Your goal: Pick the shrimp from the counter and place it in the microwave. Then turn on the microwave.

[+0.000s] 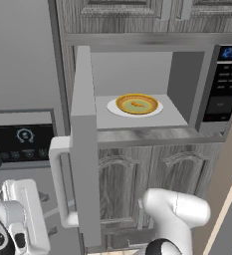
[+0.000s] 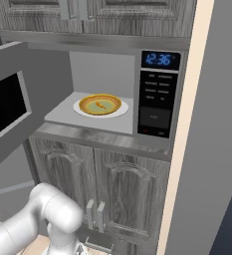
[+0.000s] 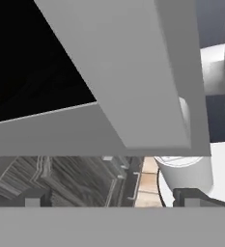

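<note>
Shrimp (image 2: 101,105) lies in yellow bowl (image 2: 100,105) inside open microwave (image 2: 160,94).

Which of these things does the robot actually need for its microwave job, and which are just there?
Needed:
- shrimp, lying in the yellow bowl
- microwave, with its door open
- robot's fingers, open

Just there:
- white plate under the bowl
- wall panel with dial screen
- cabinet doors below

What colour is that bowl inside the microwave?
The bowl is yellow, on a white plate; clearest in the right base view.

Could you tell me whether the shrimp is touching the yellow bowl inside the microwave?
Touching: the right base view shows the shrimp lying on the yellow bowl's inner floor.
</note>
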